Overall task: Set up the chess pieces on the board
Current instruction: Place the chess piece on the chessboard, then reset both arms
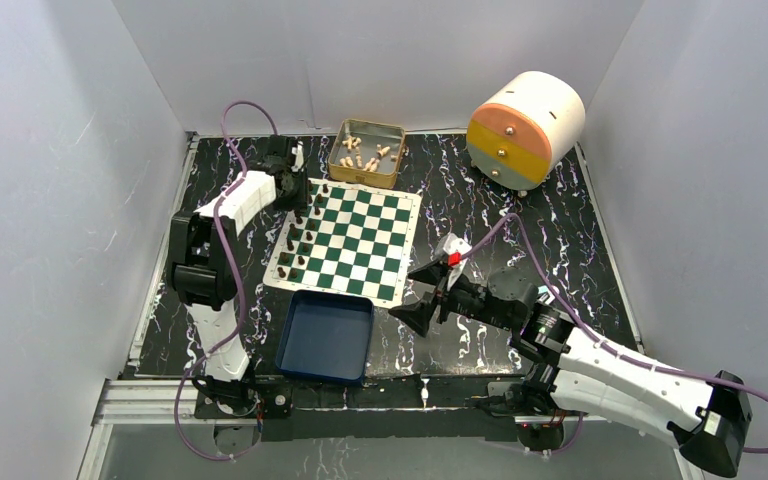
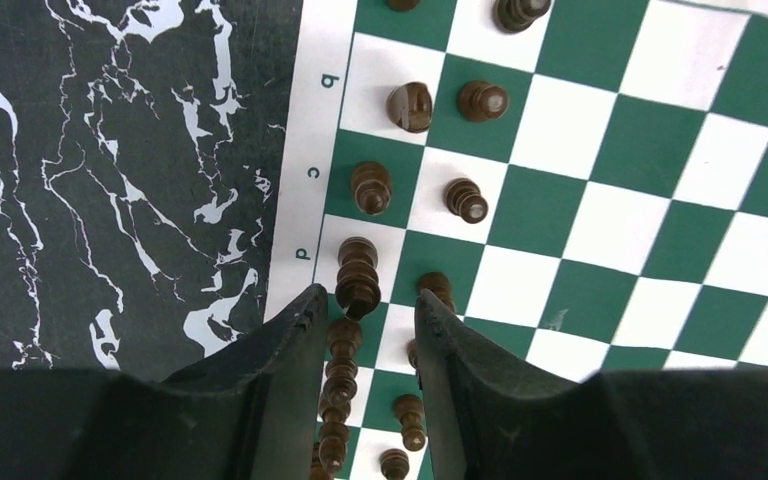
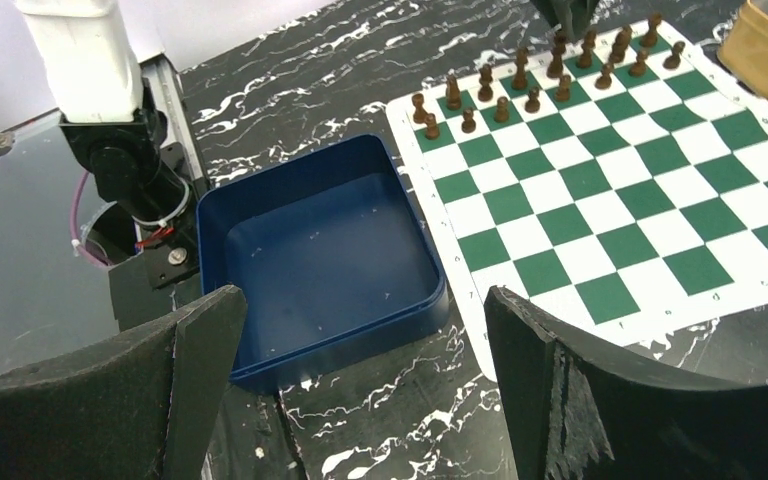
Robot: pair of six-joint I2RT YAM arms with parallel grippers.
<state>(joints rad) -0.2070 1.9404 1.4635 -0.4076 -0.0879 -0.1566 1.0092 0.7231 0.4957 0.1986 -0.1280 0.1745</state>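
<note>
- The board (image 1: 370,240) lies flat at the middle of the black marbled table (image 1: 460,200).
- The chess pieces (image 1: 300,240) stand in 2 lines along the board's 9 o'clock edge in the top view; the other squares are bare.
- The left gripper (image 2: 370,300) hangs over that edge, near the 11 o'clock corner. Its jaws are a narrow way apart and pinch nothing. 1 tall piece (image 2: 357,278) stands upright just past the tips, nearer the left finger (image 2: 295,340).
- The right gripper (image 1: 415,297) sits low off the board's 4 o'clock corner, jaws spread wide and empty.
- A blue tray (image 1: 290,330) lies just off the board's 6 o'clock edge; the right wrist view shows nothing in it.
- A gold tin (image 1: 340,150) with cream pieces (image 1: 365,155) sits at 12 o'clock.
- A round drawer unit (image 1: 525,130) lies at 2 o'clock, well apart.
</note>
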